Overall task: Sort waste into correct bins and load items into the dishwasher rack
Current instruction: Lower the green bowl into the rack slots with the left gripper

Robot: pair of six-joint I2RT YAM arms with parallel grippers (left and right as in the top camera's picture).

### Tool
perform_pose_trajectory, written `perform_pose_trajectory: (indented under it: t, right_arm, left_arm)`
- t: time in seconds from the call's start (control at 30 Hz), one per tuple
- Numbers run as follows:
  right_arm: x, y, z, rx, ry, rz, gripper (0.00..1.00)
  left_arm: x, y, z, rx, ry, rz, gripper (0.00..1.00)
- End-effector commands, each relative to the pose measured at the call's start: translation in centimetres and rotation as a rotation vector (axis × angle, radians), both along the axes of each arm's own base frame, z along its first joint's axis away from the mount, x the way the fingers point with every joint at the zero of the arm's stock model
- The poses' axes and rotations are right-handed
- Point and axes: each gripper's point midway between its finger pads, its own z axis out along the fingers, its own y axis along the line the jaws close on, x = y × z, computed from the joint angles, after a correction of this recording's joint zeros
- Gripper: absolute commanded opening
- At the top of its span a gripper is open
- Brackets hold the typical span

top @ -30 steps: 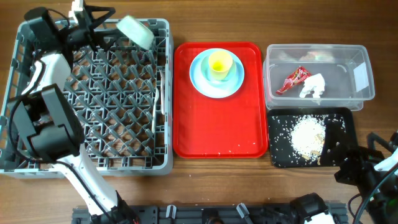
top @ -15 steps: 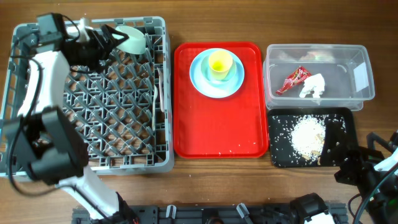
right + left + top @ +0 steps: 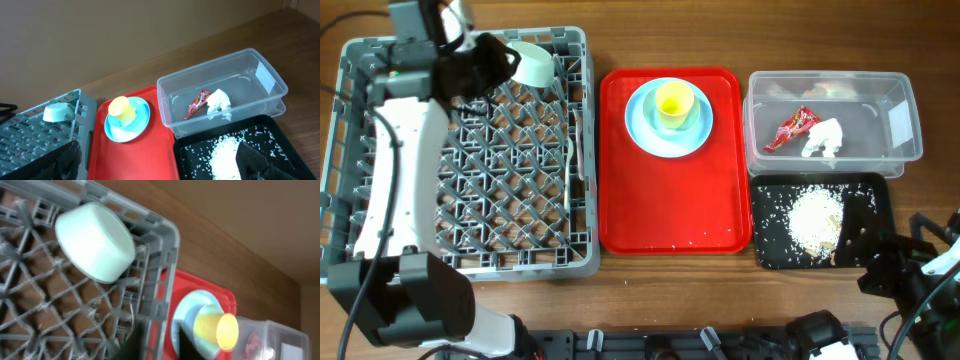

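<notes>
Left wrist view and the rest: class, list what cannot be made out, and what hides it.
- Left pincer: overhead, its dark body covers the fingertips; left wrist view, only a dark blur at the bottom edge. Open or shut is unclear.
- Pale green bowl: left wrist view, its inside does not show.
- White cutlery in the rack: overhead, too thin to tell spoon from fork.
</notes>
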Motion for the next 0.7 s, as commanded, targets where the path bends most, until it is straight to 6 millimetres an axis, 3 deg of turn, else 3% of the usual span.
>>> perform_pose_trajectory:
  t: [0.0,0.1,0.2,0.33,0.4,0.47,0.57,0.67]
  right_arm:
    - [-0.1,-0.4,0.3,0.002,-0.012,-0.022,1.0]
    - [-0.1,-0.4,0.3,0.002,-0.012,-0.022,1.0]
    - [-0.1,-0.4,0.3,0.002,-0.012,-0.022,1.0]
    - [-0.1,-0.4,0.3,0.002,-0.012,-0.022,1.0]
    - [-0.1,-0.4,0.3,0.002,-0.012,-0.022,1.0]
    - [-0.1,-0.4,0.3,0.002,-0.012,-0.022,0.99]
    - [-0.1,-0.4,0.3,0.002,-0.012,-0.022,0.99]
    - [-0.1,-0.4,0.3,0.002,-0.012,-0.022,1.0]
  left_arm:
    - [2.4,0.0,-0.3,0.247,-0.063,0.129,0.04]
    - [4.3,-0.8,-2.0,0.37,-0.085,0.168,0.04]
    - [6.3,-0.8,-5.3,0.402,-0.066,0.184,0.04]
    - [8.2,0.9,-9.9,0.409,-0.025,0.211,0.04]
    - [8.8,1.7,-11.1,0.41,-0.018,0.224,0.04]
    - [8.4,2.2,-11.6,0.418,0.005,0.225,0.04]
    - [6.8,2.6,-9.5,0.472,0.018,0.204,0.04]
    - [3.9,2.9,-7.8,0.489,0.082,0.194,0.04]
